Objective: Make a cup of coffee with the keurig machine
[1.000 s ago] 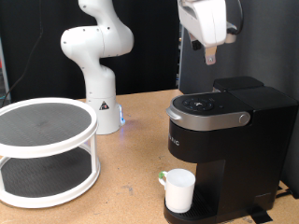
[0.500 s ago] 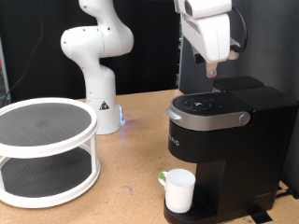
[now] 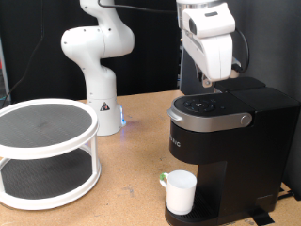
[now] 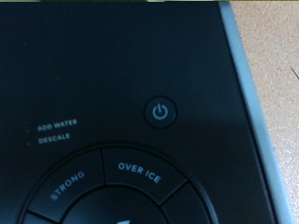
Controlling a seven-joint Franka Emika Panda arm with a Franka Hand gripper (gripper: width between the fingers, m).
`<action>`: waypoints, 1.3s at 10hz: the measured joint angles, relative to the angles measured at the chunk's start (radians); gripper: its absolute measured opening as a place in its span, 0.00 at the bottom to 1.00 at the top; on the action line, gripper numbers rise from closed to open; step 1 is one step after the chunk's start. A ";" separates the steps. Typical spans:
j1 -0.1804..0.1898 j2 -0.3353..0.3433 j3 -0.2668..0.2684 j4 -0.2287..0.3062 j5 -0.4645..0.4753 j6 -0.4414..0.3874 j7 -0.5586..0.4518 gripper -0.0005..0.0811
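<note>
The black keurig machine (image 3: 226, 141) stands at the exterior view's right, lid closed. The white cup (image 3: 181, 192) sits on its drip base under the spout. My gripper (image 3: 209, 86) hangs just above the machine's top button panel, fingers pressed together and pointing down, holding nothing. The wrist view is filled by the machine's top panel (image 4: 112, 65). It shows the round power button (image 4: 161, 111) and the labels STRONG, OVER ICE, ADD WATER and DESCALE. The fingers do not show in the wrist view.
A white two-tier round rack (image 3: 45, 151) stands at the exterior view's left on the wooden table (image 3: 132, 179). A second white robot arm (image 3: 97, 56) stands behind it. A small green item (image 3: 164, 177) is on the top of the cup's handle.
The gripper has come down from high above the machine to just over its top panel. The cup and machine have not moved.
</note>
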 joint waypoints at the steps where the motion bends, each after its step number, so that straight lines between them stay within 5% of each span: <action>1: 0.000 0.000 0.006 -0.021 -0.008 0.020 0.000 0.09; 6: 0.000 0.000 0.020 -0.091 -0.017 0.092 0.000 0.01; 13: -0.002 0.006 0.020 -0.115 -0.019 0.102 0.000 0.01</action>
